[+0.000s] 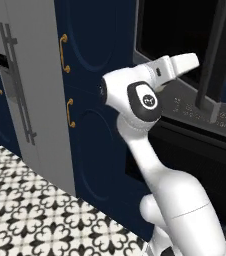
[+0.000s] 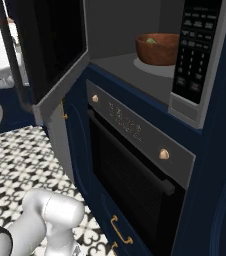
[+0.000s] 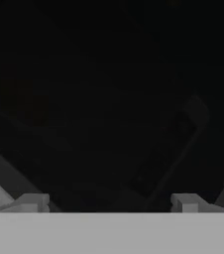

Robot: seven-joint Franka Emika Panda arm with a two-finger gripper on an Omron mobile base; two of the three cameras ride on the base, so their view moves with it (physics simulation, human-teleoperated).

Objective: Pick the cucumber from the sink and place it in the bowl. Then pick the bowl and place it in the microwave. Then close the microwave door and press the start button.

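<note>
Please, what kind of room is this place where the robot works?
It looks like a home kitchen. A built-in microwave stands open with a bowl inside, an oven sits below it, and navy cabinets with gold handles stand on a patterned tile floor.

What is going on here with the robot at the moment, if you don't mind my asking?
The bowl already sits inside the microwave, with something green, likely the cucumber, in it. The microwave door is open. The arm reaches toward the door's outer side, and the gripper has its fingers apart, holding nothing. Closing the door and pressing start are not yet done.
</note>
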